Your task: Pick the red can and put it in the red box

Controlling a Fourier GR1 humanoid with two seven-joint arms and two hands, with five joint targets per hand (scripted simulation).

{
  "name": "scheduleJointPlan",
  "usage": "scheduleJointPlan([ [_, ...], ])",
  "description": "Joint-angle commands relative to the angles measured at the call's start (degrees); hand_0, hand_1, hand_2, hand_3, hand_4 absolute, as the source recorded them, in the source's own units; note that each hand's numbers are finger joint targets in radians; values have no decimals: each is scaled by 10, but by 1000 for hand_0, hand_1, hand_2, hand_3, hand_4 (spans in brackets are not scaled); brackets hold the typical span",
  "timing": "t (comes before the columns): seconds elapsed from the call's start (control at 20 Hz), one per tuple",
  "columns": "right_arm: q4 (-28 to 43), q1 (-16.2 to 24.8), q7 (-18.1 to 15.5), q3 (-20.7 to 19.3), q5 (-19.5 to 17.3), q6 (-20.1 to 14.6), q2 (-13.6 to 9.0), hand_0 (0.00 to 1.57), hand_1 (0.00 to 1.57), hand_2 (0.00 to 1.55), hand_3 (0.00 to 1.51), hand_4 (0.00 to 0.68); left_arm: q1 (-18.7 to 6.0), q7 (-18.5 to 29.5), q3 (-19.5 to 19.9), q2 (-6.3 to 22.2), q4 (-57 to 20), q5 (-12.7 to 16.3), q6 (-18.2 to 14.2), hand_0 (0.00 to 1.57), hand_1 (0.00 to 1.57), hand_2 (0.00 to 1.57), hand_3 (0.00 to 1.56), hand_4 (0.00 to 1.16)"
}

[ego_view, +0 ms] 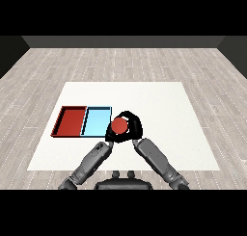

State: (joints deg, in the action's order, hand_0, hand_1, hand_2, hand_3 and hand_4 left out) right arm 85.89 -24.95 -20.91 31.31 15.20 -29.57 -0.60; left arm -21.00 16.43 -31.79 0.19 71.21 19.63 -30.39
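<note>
Red can [119, 126] in right hand [134, 128], mid-frame, just right of the light blue tray [96, 122].

We see only the can's round red top; its sides are hidden by black fingers curled round it. Red tray [71, 121] sits left of centre, touching the blue one, on the white table [169, 114]. Left hand [109, 139]: mostly hidden behind can & right hand, so we can't tell its fingers.

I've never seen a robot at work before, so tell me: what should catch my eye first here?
First, the red can near the table's middle, with the black right hand curled round it, just right of the light blue tray. Next, the red tray, side by side with the blue one on its left. The left hand sits low beside the can, its fingers hard to make out.
</note>
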Motion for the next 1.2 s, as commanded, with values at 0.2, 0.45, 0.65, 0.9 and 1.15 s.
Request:
scheduleJointPlan([
  [0.2, -22, -7, -3, -11, 4, 13, 6, 1498, 1498, 1444, 1393, 646, -27, 72, 4, -2, -32, 33, -24, 1571, 1571, 1560, 1478, 1136],
  [0.45, -17, 10, 36, 21, -5, -19, 6, 923, 923, 935, 532, 0, -7, 108, 14, -2, 0, 26, -22, 1571, 1571, 1571, 1513, 1147],
  [0.65, -6, 1, 78, 2, -47, -7, 6, 0, 0, 0, 0, 0, -8, 116, 12, -2, -6, 32, -22, 1571, 1571, 1571, 1513, 1147],
  [0.9, -31, 10, 46, 19, -24, -9, 6, 0, 0, 0, 0, 0, -26, 97, 0, -2, 5, 23, -60, 1571, 1571, 1571, 1505, 1140],
  [1.15, -34, -12, 72, -8, -28, -11, 6, 0, 0, 0, 0, 0, -55, 141, 17, -2, -69, 57, -52, 1571, 1571, 1571, 1497, 1136],
])
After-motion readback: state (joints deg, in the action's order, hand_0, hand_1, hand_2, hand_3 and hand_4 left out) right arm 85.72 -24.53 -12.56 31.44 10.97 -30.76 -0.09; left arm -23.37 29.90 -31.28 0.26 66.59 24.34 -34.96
